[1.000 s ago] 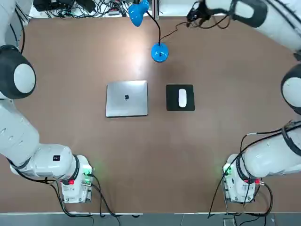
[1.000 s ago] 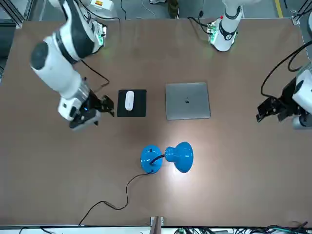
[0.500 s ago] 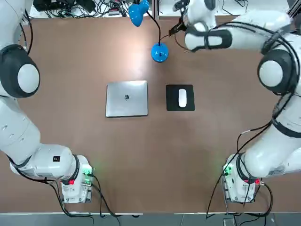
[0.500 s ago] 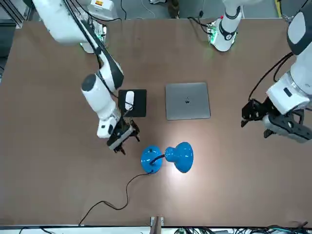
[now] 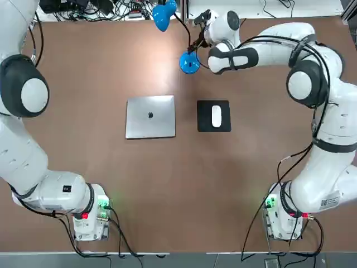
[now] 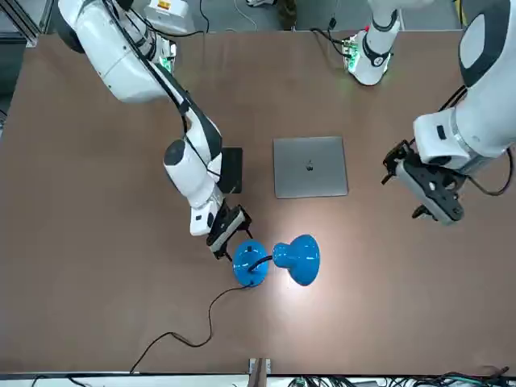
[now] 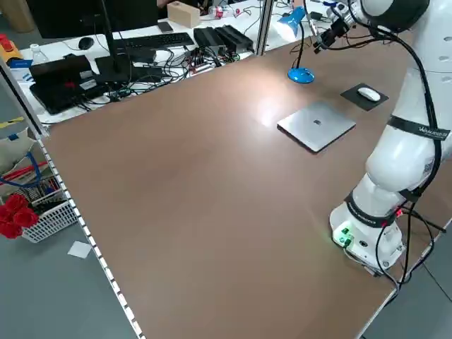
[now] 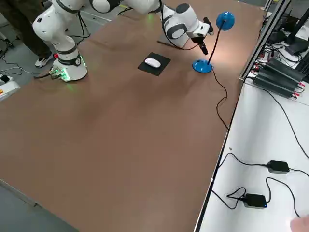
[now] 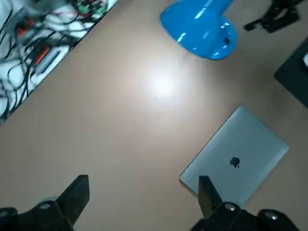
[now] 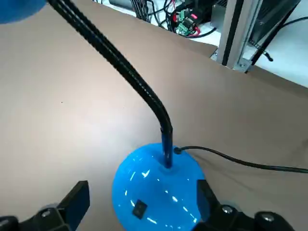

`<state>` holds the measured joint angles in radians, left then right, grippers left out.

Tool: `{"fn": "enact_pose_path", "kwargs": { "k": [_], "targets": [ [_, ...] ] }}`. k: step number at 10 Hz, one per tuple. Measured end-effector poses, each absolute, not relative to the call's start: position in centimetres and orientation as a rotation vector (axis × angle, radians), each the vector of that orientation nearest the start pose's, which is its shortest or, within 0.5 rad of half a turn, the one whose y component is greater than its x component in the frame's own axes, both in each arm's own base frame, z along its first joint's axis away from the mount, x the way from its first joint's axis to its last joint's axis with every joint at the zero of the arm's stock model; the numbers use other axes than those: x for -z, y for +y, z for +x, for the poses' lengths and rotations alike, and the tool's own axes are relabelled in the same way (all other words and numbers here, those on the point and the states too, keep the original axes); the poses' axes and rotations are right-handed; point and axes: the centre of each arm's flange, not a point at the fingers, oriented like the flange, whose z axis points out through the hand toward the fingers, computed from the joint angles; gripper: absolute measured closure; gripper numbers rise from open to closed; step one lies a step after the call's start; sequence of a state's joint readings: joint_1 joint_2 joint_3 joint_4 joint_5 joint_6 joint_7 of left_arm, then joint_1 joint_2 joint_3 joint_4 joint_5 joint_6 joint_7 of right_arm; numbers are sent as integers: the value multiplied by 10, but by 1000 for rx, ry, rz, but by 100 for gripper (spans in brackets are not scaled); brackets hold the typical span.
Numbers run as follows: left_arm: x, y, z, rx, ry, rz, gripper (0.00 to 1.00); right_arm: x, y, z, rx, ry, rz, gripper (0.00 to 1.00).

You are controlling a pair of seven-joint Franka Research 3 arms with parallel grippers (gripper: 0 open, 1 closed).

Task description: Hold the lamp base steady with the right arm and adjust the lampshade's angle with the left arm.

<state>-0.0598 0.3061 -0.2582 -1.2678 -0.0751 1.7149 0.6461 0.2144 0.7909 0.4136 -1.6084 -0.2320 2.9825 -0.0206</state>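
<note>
A: What is seen along the far edge of the worktop, taken from left to right in the top view?

B: The left gripper (image 6: 427, 187) is held above the worktop's left side, well apart from the lamp; its fingers (image 9: 77, 195) are spread wide and nothing is held between them. The lampshade (image 5: 162, 16) is found at the far edge, near its middle, carried on the black gooseneck (image 10: 120, 65). The lamp base (image 5: 189, 62) is set on the worktop (image 5: 100, 67) just inside that edge.

A: And the right gripper?

B: The right gripper (image 6: 226, 233) is placed over the lamp base. Its fingers (image 10: 77, 198) are opened wide on either side of the disc, and contact with it cannot be told.

A: What is laid nearer the middle?

B: A closed laptop (image 5: 150, 116) is laid flat there, and to its right a white mouse (image 5: 216, 116) is rested on a black mousepad (image 5: 223, 126).
</note>
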Motion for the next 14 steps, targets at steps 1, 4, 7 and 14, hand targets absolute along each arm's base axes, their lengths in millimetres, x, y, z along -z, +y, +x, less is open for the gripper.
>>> {"fn": "enact_pose_path", "kwargs": {
  "k": [1, 4, 7, 14],
  "targets": [
    [-603, -208, 631, 372, 1682, -2815, 0, -250, 399, 631, 835, -863, -2552, 2],
    [-582, -237, 643, 528, 1961, -2723, 0, -211, 416, 655, 883, -846, -2547, 5],
    [-581, -262, 643, 650, 2126, -2555, 0, -196, 416, 667, 902, -830, -2545, 34],
    [-540, -299, 655, 732, 2295, -2377, 0, -175, 414, 666, 923, -818, -2538, 64]
  ]
}}
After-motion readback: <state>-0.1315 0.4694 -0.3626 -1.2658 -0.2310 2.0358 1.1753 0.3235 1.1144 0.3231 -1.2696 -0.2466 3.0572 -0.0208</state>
